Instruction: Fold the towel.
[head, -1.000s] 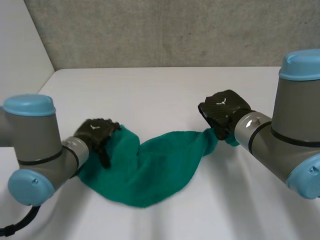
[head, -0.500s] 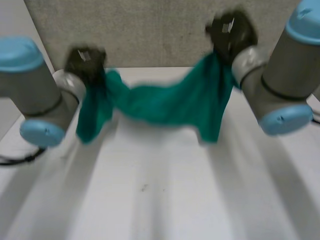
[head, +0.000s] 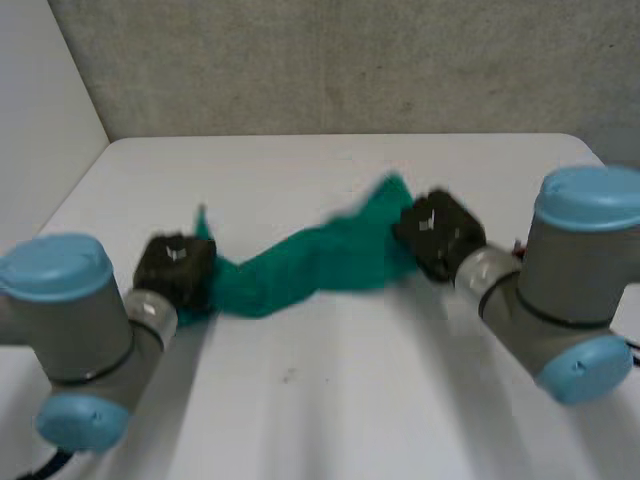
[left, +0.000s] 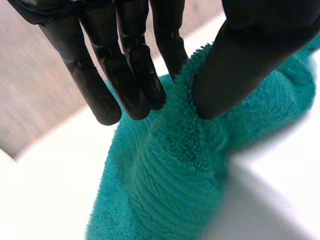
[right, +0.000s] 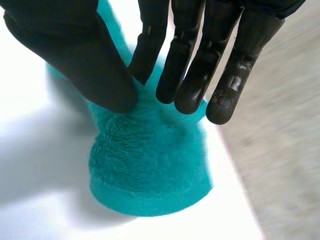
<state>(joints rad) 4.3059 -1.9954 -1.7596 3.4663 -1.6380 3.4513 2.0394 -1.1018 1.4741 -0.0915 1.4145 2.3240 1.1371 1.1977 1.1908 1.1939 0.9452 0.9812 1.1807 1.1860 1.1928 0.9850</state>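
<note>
Teal terry towel (head: 300, 265) hangs bunched btwn left hand (head: 175, 265) & right hand (head: 438, 232), over white tabletop (head: 330, 400), head view. Left wrist view: fingers (left: 132, 75) & thumb pinch one towel end. Right wrist view: fingers (right: 190, 75) & thumb pinch the other end.

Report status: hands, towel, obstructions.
Left hand pinching one end of the towel. Right hand pinching the other end. Towel bunched, strung between them, not yet folded. No obstruction seen.
</note>
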